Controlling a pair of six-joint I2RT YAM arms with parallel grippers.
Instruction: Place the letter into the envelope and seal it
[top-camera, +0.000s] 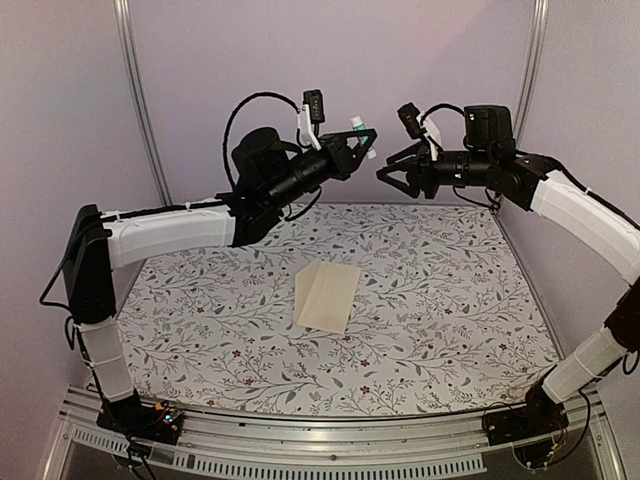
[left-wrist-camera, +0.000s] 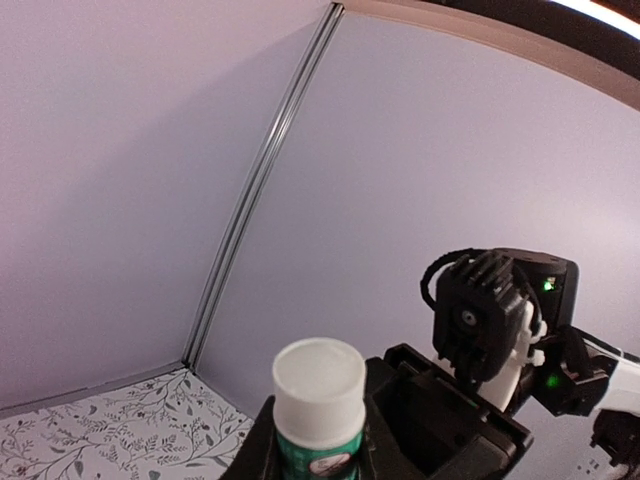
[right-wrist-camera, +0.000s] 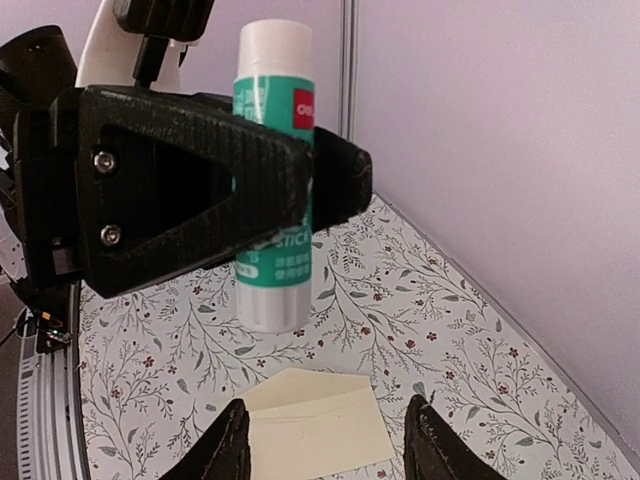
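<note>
My left gripper is raised high above the back of the table and is shut on a green-and-white glue stick, which stands upright with its white cap on top. The right gripper hovers open just to its right, facing it and not touching the glue stick. The cream envelope lies flat mid-table with its flap open, and shows between the right fingertips far below. The letter does not show in any view.
A floral-patterned cloth covers the table. Lilac walls with metal posts close in the back and sides. An aluminium rail runs along the near edge between the arm bases.
</note>
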